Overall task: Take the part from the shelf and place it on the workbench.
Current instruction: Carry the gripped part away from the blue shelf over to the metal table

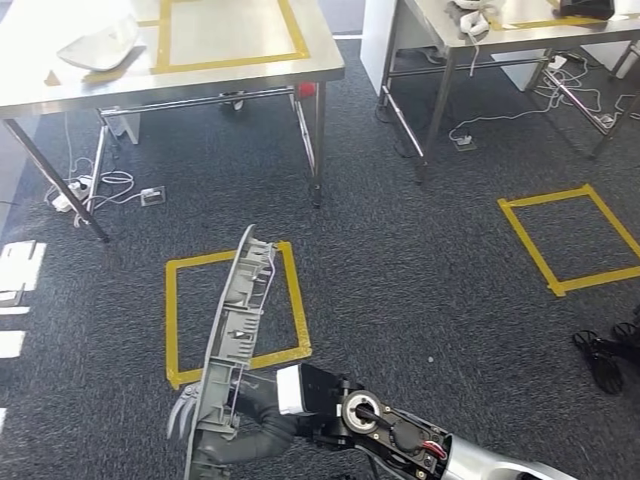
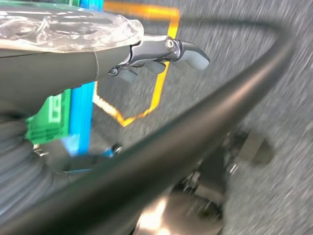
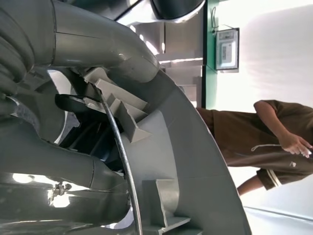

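In the head view my right hand [image 1: 253,415] grips the lower end of a long grey ribbed plastic part [image 1: 235,320]. The part stands nearly upright and leans over a yellow tape square on the floor. Close up in the right wrist view, the part [image 3: 181,161] has moulded ribs and a thin wire along it, and my right hand's thumb [image 3: 92,44] wraps over it. The steel workbench [image 1: 226,65], marked with a yellow tape rectangle, stands ahead at the upper left. My left hand [image 2: 162,54] hangs with its fingers stretched out and holds nothing.
A white curved part [image 1: 98,45] lies on the workbench. A second steel table [image 1: 521,35] stands at the upper right, with cables and power strips [image 1: 153,196] under both. A person in brown clothes [image 3: 265,137] stands nearby. Another yellow tape square [image 1: 573,240] marks the carpet on the right.
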